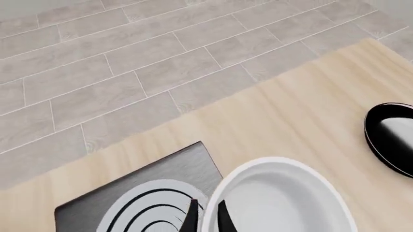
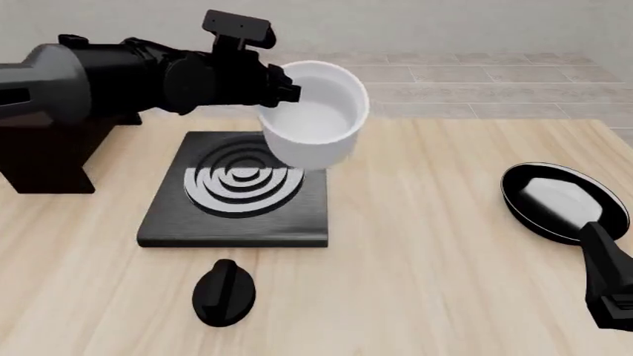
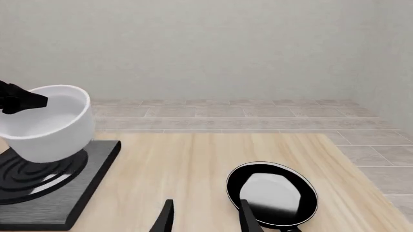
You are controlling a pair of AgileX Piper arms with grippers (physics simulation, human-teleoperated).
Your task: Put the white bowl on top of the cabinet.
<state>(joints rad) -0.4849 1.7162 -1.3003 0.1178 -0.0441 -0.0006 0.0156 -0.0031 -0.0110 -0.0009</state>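
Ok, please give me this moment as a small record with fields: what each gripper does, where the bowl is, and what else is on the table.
left gripper: shut on the rim of the white bowl
white bowl: lifted and tilted, above the far right part of the stove plate
right gripper: open, holds nothing, near the frying pan
cabinet: far left of the table, mostly hidden by the left arm
knob: black, on the table in front of the stove plate
task state: bowl not yet on the cabinet

Simulated kitchen setting, stove plate (image 2: 237, 189) below left gripper (image 2: 287, 87), frying pan (image 2: 562, 202) by right gripper (image 3: 203, 217), wooden table (image 2: 425, 252), tiled floor (image 1: 129, 58)
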